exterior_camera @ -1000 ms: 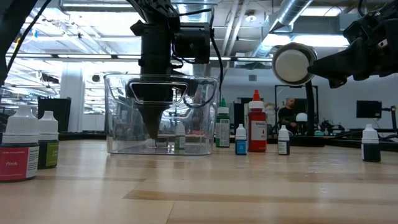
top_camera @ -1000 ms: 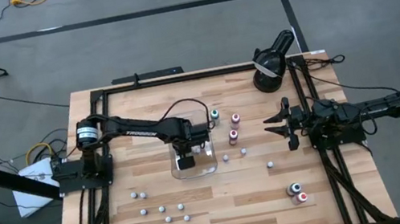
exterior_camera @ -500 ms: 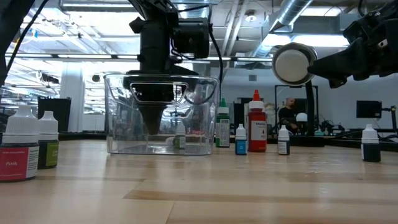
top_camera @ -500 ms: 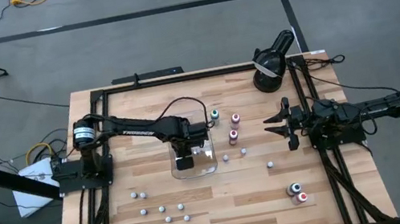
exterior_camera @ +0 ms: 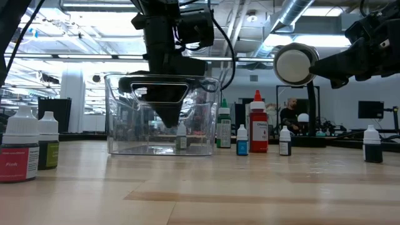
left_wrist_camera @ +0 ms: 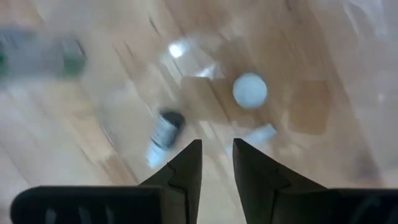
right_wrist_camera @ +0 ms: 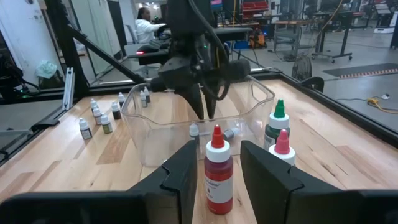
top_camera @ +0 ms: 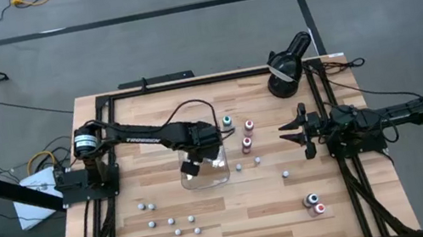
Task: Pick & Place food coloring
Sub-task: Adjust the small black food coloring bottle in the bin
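Left gripper (top_camera: 190, 168) has just let go: its fingers stand slightly apart with nothing between them, and I see it lifting clear inside the clear tray (exterior_camera: 115, 112) near the table's middle. Two small food coloring bottles (left_wrist_camera: 250, 90) now sit on the tray floor, one upright, one tipped over. I judge that drop done. Right gripper (top_camera: 293, 132), fingers apart and empty, waits near the right edge, more bottles scattered toward the front edge.
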Controlling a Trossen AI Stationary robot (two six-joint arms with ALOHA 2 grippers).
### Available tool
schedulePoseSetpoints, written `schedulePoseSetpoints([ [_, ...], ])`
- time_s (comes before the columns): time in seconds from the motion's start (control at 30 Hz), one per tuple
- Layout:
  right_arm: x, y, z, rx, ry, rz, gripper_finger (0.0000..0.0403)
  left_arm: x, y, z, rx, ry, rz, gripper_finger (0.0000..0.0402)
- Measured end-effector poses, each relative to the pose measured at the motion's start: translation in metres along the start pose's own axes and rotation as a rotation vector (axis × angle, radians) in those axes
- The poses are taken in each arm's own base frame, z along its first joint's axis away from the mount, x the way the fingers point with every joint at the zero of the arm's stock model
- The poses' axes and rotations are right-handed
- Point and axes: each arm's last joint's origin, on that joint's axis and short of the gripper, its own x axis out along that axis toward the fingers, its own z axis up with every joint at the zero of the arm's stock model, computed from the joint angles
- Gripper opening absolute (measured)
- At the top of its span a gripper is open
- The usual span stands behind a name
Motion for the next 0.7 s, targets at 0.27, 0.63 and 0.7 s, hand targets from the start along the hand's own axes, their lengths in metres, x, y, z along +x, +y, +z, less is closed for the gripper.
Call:
schedulePoseSetpoints([
  [0.27,0.0,0.0,0.0,0.0,-0.001,0.0,0.0113,0.0,0.019,0.006,0.193,-0.113,0.122,0.0092],
  [0.63,0.0,0.0,0.0,0.0,-0.001,0.0,0.0113,0.007,0.018,-0.002,0.324,-0.073,0.095,0.0168],
  [0.7,0.0,0.0,0.0,0.0,-0.001,0.0,0.0113,0.01,0.015,-0.005,0.339,-0.06,0.083,0.0179],
])
